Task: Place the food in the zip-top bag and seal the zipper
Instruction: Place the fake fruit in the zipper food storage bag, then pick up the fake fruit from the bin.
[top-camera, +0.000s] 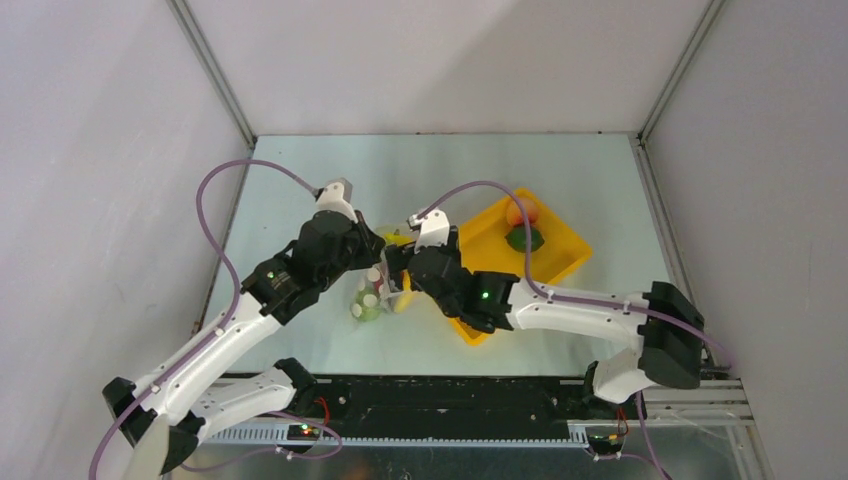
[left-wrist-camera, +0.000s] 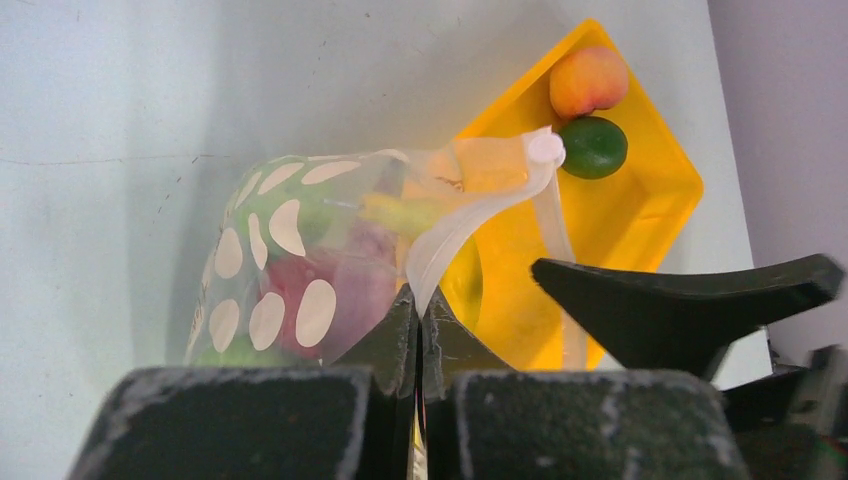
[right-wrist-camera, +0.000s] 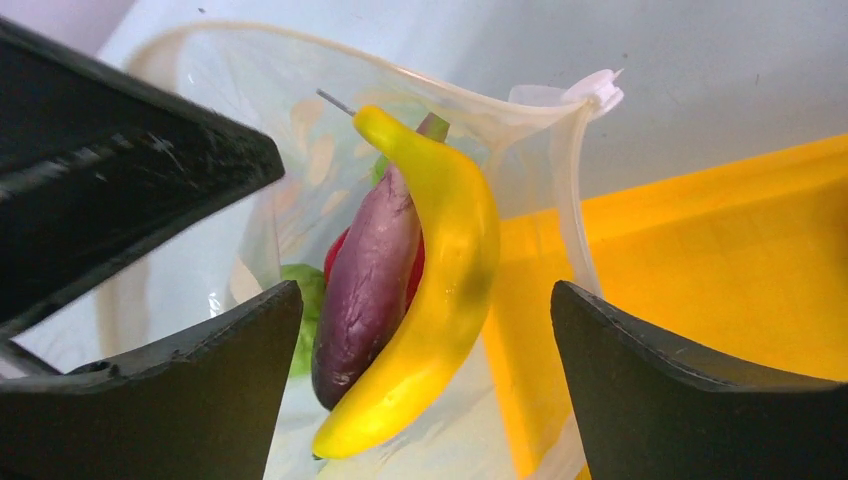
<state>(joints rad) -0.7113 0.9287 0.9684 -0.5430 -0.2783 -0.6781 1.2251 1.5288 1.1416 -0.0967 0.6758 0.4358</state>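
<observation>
Between grey walls (top-camera: 100, 150), pale table (top-camera: 570, 165), dotted bag (left-wrist-camera: 300, 270)

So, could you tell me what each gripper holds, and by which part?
The left gripper pinches the bag by its zipper; the right gripper is open, holding nothing.

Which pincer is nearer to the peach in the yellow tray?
Right. The right pincer is open at the zip-top bag mouth, on the yellow tray side; the left pincer grips the bag's rim, farther from the peach.
</observation>
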